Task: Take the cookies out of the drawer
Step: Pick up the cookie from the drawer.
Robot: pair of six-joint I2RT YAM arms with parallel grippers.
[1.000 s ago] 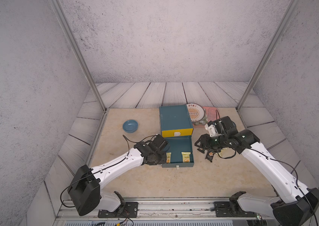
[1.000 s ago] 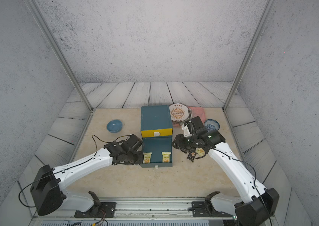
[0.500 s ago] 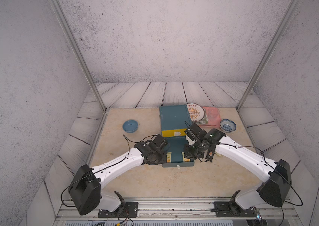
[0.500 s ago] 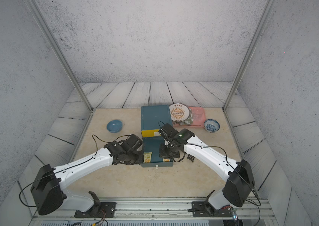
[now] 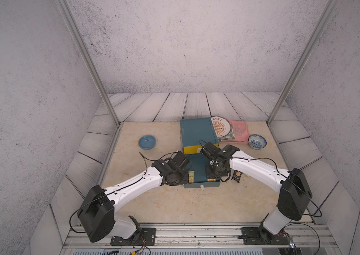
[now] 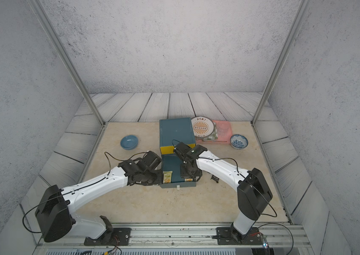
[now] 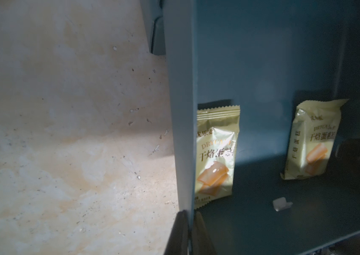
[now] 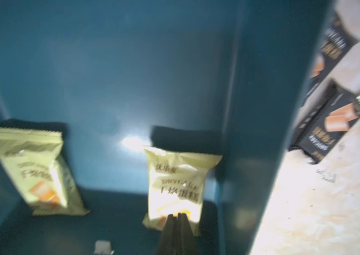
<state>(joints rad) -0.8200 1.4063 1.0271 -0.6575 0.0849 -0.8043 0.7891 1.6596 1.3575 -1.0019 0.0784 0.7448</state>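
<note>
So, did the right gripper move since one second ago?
Yes. The right gripper went from above the table beside the drawer to inside it.

Right arm [image 5: 260,167]: relocated from above the desk [image 5: 174,205] off the right side of the drawer [image 5: 196,164] to a position over the drawer's front right corner. The elbow has swung inward from the desk's front right corner.

Right fingers [image 8: 170,229]: previously spread, now pressed together, with the tips at the end of the right-hand pale yellow packet [image 8: 174,183]. Whether they pinch the wrapper cannot be told.

Black packet [image 5: 237,176]: already in view before, still exposed on the desk just beside the drawer.

Patterned bowl [image 5: 257,141]: no longer covered by the arm in a top view.
</note>
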